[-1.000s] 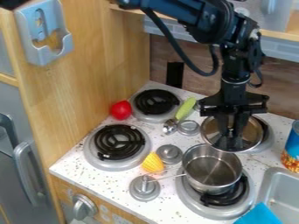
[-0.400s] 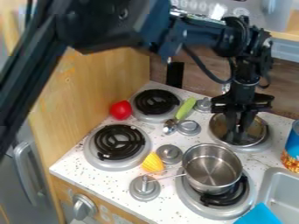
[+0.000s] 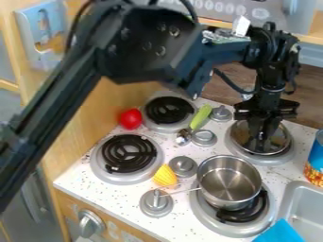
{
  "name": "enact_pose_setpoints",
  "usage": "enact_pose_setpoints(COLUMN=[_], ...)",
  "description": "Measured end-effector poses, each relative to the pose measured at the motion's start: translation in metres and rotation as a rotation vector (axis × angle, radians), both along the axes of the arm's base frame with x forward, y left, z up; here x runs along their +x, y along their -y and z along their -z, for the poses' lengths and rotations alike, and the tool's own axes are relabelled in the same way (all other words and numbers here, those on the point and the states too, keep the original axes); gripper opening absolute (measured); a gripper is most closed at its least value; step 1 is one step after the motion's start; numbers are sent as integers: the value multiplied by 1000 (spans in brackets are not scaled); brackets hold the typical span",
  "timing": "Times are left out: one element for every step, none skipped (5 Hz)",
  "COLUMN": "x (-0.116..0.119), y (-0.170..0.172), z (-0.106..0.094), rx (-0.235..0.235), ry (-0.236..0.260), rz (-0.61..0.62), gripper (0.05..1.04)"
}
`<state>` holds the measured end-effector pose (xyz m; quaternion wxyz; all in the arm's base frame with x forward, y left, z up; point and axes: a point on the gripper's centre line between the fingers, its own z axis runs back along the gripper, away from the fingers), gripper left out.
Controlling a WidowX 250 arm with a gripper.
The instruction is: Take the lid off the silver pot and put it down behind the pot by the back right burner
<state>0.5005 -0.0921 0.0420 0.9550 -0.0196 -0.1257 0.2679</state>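
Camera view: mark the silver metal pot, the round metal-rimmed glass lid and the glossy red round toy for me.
Silver metal pot point(image 3: 228, 183): camera view, its inside bottom.
Round metal-rimmed glass lid point(image 3: 279, 140): camera view, the glass near its picture-right edge.
Glossy red round toy point(image 3: 131, 119): camera view, middle of its side.

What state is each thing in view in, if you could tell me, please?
Gripper: pointing down, at the lid's top.
Lid: lying on the back right burner, off the pot.
Pot: upright, uncovered, on the front right burner.
Front left burner: coil dark, not glowing.
Can: upright; its top is partly out of view.
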Motion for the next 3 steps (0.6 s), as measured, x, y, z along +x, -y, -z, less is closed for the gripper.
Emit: enact_pose_setpoints(x=[7, 10, 15], y=[-2, -3, -4], z=[3, 4, 4], rx=[12, 10, 17], ry=[-10, -2, 48], rz=[-7, -10, -2], gripper=[323, 323, 323])
